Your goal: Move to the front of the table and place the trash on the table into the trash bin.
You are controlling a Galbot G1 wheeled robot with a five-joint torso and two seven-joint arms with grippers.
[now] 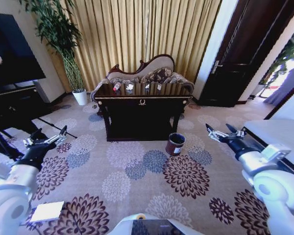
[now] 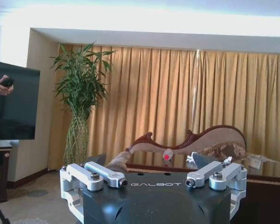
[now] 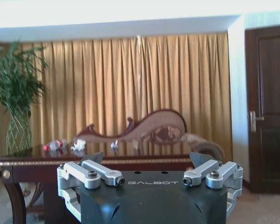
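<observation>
The bench stands in the upper middle of the head view, well apart from both arms, with open patterned carpet before it. On its top lie the bottle near the left edge and white wads toward the centre. The trash bin sits on the carpet below the bench's right front corner. The left gripper at lower left and right gripper at right hang empty, jaws spread.
</observation>
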